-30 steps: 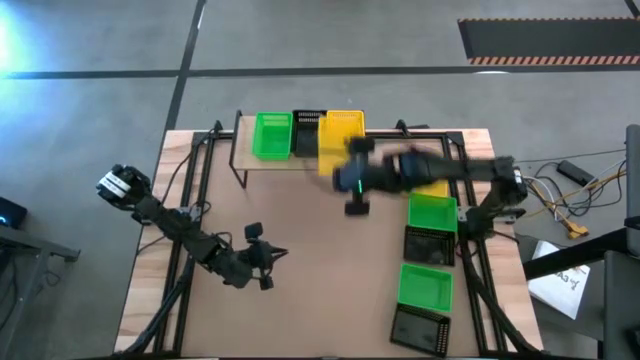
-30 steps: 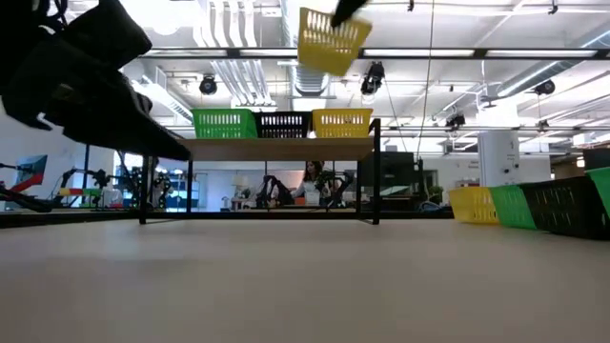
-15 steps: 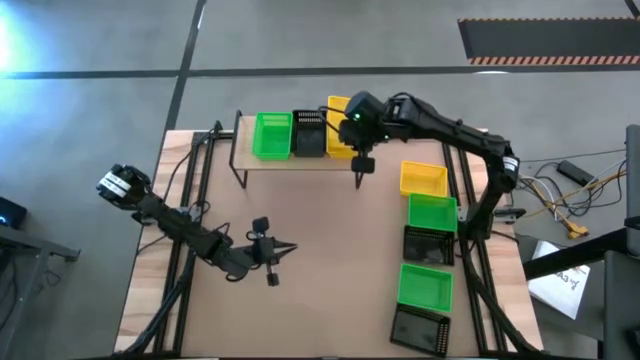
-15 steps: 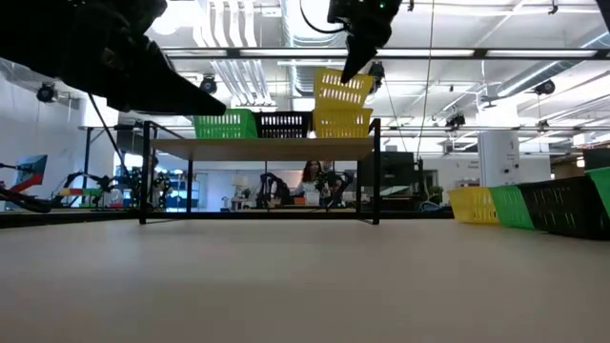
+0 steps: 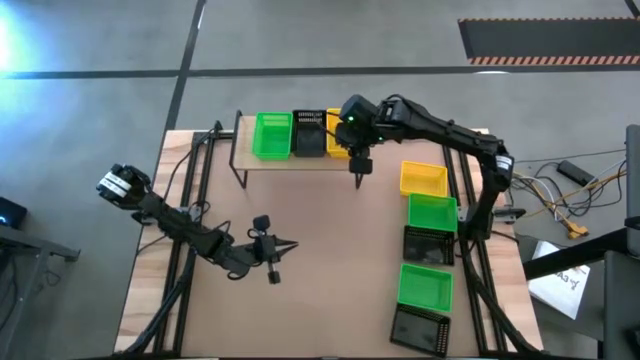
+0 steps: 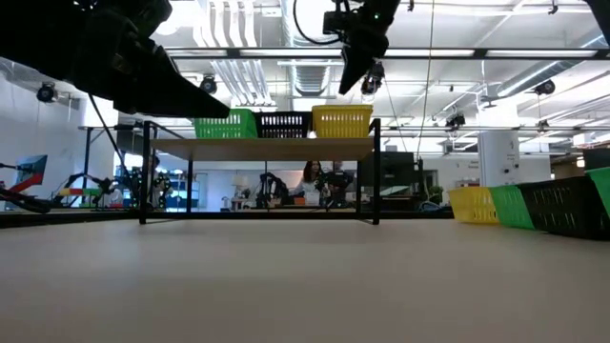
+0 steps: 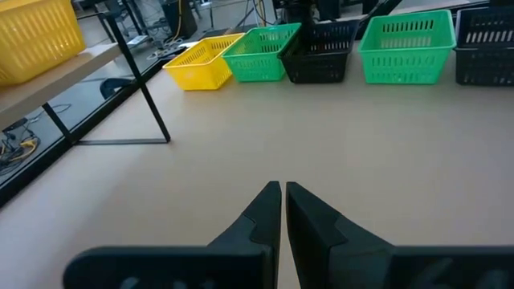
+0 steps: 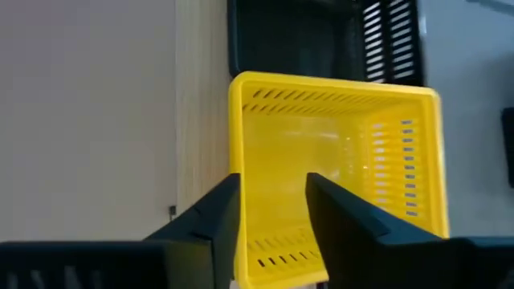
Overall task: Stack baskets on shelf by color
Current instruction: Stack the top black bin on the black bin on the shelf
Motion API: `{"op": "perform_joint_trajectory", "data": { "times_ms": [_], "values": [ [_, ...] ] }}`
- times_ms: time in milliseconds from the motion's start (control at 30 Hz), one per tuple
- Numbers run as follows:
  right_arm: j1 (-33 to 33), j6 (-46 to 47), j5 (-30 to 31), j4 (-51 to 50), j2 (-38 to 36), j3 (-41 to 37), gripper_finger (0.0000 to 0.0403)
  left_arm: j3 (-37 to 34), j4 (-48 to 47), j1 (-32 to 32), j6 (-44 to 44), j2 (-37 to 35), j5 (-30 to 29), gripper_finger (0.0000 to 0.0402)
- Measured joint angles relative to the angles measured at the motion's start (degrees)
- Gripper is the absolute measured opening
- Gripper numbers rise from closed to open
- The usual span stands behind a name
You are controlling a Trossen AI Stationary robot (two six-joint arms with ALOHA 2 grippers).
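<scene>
Shelf carries green, black and yellow basket stacks. Right gripper hovers above the yellow one, fingers spread, nothing pinched. Thin plastic: probably light, slightly flexible; I'd pinch the rim. Left gripper pressed together over the table.

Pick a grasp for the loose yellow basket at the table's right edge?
Take the yellow basket by one long rim wall, coming straight down from above: it sits upright and open-topped, and a green basket crowds the other long side. The right tool is nearest.
</scene>
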Motion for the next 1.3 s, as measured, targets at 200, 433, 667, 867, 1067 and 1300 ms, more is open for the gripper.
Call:
{"op": "perform_joint_trajectory", "data": {
  "times_ms": [200,433,667,867,1067,1300],
  "values": [
    [1.03,7.43,-0.02,-3.00,-3.43,-0.66,0.0148,0.00,-0.01,-0.01,0.00,0.00,0.01,0.0005],
    [9.10,24.80,1.00,-7.54,-12.92,-13.71,0.0118,0.00,-0.11,0.00,1.49,0.02,0.01,0.0005],
    [26.91,60.53,5.43,-6.43,-24.70,-33.11,0.0082,-0.10,-0.09,0.40,5.94,0.02,-0.01,0.0005],
    [40.84,95.28,5.00,-6.35,-29.56,-45.50,0.0079,-0.44,-0.04,2.56,6.97,0.02,-0.03,0.0005],
    [45.31,113.31,2.53,-0.31,-28.95,-54.33,0.0152,-0.75,-0.01,4.18,6.97,0.02,-0.07,0.0005],
    [43.19,115.72,1.17,8.38,-22.45,-57.09,0.0218,-1.71,0.02,4.23,6.93,0.02,-0.05,0.0005]
  ]
}}
